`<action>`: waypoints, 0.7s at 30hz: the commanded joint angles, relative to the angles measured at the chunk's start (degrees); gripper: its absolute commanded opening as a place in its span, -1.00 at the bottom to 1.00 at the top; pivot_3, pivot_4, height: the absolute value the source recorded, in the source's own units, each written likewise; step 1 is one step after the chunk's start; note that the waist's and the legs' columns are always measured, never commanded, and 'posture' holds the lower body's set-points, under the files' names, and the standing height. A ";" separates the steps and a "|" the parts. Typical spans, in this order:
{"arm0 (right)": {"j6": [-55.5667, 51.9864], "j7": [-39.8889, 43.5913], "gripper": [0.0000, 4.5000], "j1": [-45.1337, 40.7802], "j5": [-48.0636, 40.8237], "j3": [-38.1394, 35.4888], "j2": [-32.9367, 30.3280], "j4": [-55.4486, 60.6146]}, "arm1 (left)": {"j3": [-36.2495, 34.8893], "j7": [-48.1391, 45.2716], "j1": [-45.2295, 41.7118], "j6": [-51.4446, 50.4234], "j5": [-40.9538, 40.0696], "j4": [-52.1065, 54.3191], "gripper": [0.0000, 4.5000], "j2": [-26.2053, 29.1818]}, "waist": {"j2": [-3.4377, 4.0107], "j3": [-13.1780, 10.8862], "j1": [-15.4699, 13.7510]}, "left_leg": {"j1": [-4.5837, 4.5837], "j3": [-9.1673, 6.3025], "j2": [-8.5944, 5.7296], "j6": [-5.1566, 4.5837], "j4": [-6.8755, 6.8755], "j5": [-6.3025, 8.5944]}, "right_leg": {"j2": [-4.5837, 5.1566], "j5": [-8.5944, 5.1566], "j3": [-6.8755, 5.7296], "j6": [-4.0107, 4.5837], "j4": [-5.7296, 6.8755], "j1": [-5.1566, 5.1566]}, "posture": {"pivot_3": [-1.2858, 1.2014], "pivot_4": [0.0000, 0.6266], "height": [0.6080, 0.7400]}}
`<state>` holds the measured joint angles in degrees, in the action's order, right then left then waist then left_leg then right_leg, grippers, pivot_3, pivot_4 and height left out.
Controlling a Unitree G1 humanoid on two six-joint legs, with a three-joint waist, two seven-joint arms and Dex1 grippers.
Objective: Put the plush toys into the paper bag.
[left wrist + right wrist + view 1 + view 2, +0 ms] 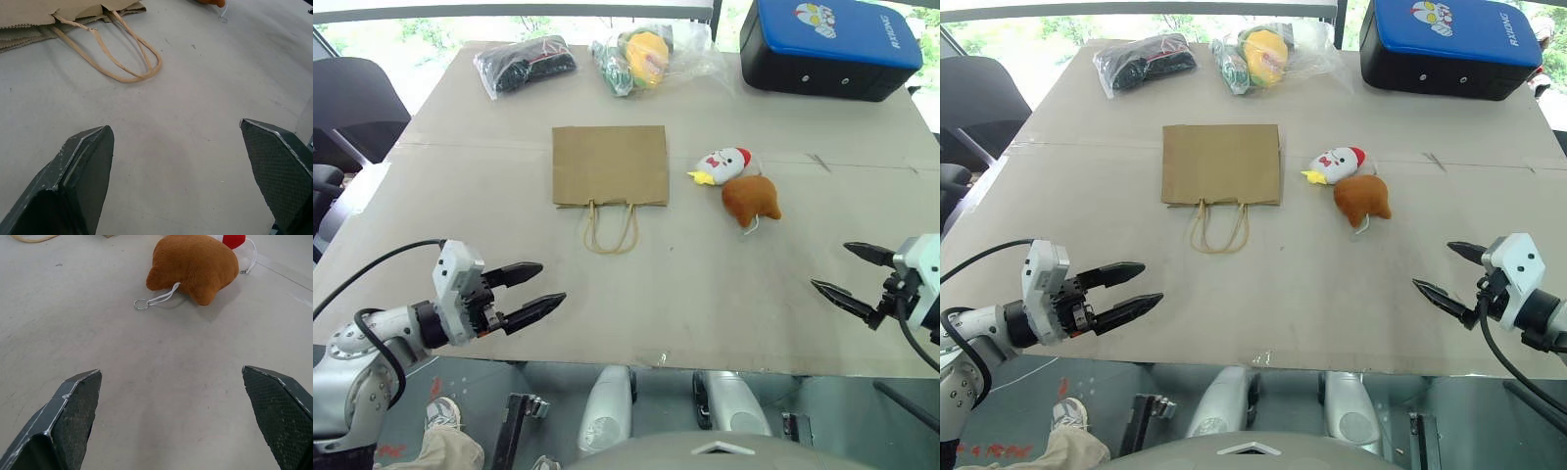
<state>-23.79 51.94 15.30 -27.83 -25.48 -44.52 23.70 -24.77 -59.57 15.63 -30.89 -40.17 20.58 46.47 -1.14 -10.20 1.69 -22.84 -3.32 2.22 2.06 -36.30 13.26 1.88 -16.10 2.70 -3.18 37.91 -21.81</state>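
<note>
Layout of the table as seen from the head camera. The paper bag lies flat at centre, its handles trailing toward 6 o'clock. At 3 o'clock from the bag lie the two plush toys: the chicken, and touching it at its 5 o'clock, the drumstick, whose cord and ring lie on the table at its near side. At 11 o'clock from the bag lies a plastic bag of items; at 12 to 1 o'clock, a wrapped toy. At the far corner, 2 o'clock, stands a case. The left gripper hovers at 7 o'clock, the right gripper at 4 o'clock, both well apart from bag and toys.
</note>
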 commanded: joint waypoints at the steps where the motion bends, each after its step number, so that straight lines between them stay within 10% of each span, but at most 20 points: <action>1: 3.14 0.53 1.00 -0.76 -0.66 0.44 1.82 -1.06 | -1.02 2.14 -3.62 1.79 0.89 -0.88 0.97 -0.20 | 0.00 0.00 -0.02 | 0.00 0.00 0.00 0.00 0.00 0.00 | 0.00 0.00 0.00 0.00 0.00 0.00 | 0.03 -0.52 1.00; 21: 4.30 -7.47 1.00 -1.42 -1.59 9.10 10.56 9.07 | 26.25 6.88 -41.78 54.24 40.20 -45.13 0.97 -0.81 | 0.01 0.04 -0.75 | -0.05 -0.02 -0.01 0.00 -0.02 -0.01 | -0.06 0.14 -0.01 -0.22 0.04 -0.01 | 0.03 -0.52 1.00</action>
<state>-19.74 45.30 13.68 -28.47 -15.51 -33.89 30.42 1.65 -53.65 -24.84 19.99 -0.39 -23.52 45.80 -1.14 -10.16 0.94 -22.89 -3.35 2.23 2.06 -36.32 13.26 1.81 -15.96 2.68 -3.41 37.96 -21.81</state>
